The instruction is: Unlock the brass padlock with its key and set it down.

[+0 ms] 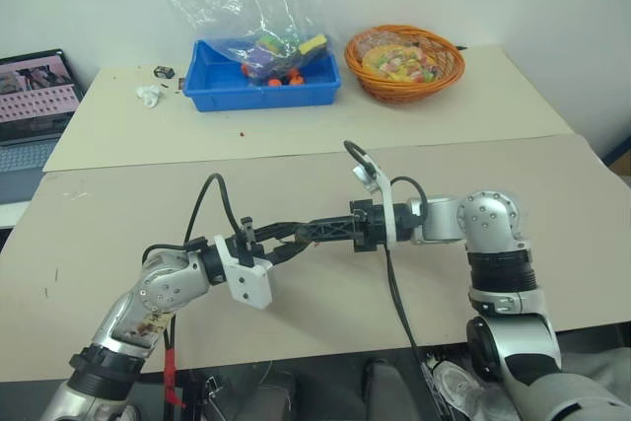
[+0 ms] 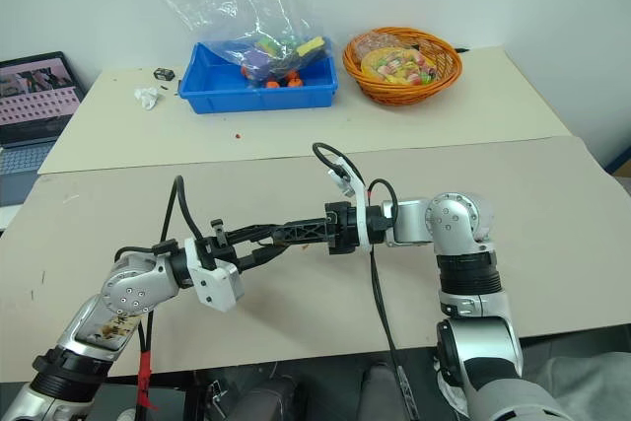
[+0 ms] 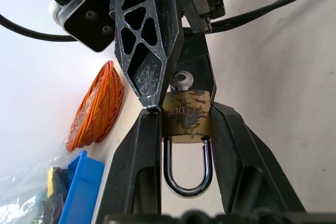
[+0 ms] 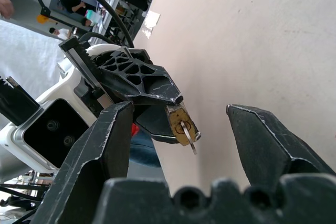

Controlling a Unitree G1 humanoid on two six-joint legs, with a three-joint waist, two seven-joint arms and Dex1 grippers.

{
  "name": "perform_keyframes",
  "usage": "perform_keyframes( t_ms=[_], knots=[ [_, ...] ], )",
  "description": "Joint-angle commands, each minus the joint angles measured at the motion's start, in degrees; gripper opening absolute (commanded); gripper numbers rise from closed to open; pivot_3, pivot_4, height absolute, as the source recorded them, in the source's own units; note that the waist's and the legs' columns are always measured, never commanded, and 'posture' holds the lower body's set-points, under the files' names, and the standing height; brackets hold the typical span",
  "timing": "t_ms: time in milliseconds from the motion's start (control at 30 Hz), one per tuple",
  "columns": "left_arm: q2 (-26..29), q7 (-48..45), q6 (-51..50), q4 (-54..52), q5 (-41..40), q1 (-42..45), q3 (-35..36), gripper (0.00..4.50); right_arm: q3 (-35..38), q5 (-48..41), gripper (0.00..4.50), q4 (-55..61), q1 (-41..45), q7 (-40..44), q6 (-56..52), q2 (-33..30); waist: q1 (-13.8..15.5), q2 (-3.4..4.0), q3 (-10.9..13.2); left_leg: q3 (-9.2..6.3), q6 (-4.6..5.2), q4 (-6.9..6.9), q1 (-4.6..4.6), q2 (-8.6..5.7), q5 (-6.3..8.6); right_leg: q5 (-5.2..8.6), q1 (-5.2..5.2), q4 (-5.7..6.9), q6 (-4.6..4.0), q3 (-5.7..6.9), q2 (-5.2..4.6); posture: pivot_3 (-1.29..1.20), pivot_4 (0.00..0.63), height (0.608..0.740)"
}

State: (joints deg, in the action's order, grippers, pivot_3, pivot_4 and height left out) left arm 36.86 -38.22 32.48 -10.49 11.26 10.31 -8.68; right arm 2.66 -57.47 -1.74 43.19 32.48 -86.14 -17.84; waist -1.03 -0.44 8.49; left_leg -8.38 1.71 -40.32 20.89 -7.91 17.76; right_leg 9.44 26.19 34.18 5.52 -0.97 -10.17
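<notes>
Left wrist view gives me the clearest look at the brass padlock (image 3: 187, 117): I have it pinched by its body between the two fingers of the left gripper (image 3: 186, 129), held in the air above the near table (image 1: 325, 322), roughly at the middle of the scene. Its silver shackle (image 3: 187, 169) looks seated in the body, so I judge the lock not yet opened. The key (image 4: 190, 136) sits in the keyway at the end away from the shackle, its bow sticking out. So, as I read it, insertion is done; turning the key, freeing the shackle and setting the lock down are all left. The padlock's long axis runs along the left gripper's fingers, shackle back toward the left wrist, key end pointing to the right, at the right gripper (image 4: 205, 124). That one has its fingers spread, one on either side of the key and apart from it, gripping nothing yet. Far back on the other table stand a blue bin (image 1: 262, 83) and an orange basket (image 1: 404, 61).
</notes>
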Motion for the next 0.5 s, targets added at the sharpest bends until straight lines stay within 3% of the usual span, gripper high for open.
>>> perform_keyframes(
  t_ms=[33, 333, 500],
  knots=[
    [0.5, 0.7, 0.5, -2.7, -1.1, -0.3, 1.0, 0.82, 0.2, -0.6, 3.36, 2.6, -0.4, 1.3, 0.0, -0.2, 0.0, 0.0, 0.0, 0.0, 0.0, 0.0, 0.0, 0.0, 0.0, 0.0, 0.0, 0.0, 0.0, 0.0, 0.0, 0.0, 0.15, 0.74],
    [0.5, 0.7, 0.5, -2.6, -1.1, -0.2, 0.9, 0.82, 0.0, -0.6, 3.36, 3.3, -1.3, 1.0, -0.3, -0.1, 0.0, 0.0, 0.0, 0.0, 0.0, 0.0, 0.0, 0.0, 0.0, 0.0, 0.0, -0.01, 0.0, 0.0, 0.0, 0.0, 0.15, 0.74],
    [0.4, 0.7, 0.4, -2.6, -1.1, -0.2, 0.9, 0.82, 0.1, -0.5, 1.98, 3.1, -1.3, 0.8, -0.3, 0.1, 0.0, 0.0, 0.0, 0.0, 0.0, 0.0, 0.0, 0.0, 0.0, 0.0, 0.0, 0.0, 0.0, 0.0, 0.0, 0.0, 0.15, 0.74]
  ],
)
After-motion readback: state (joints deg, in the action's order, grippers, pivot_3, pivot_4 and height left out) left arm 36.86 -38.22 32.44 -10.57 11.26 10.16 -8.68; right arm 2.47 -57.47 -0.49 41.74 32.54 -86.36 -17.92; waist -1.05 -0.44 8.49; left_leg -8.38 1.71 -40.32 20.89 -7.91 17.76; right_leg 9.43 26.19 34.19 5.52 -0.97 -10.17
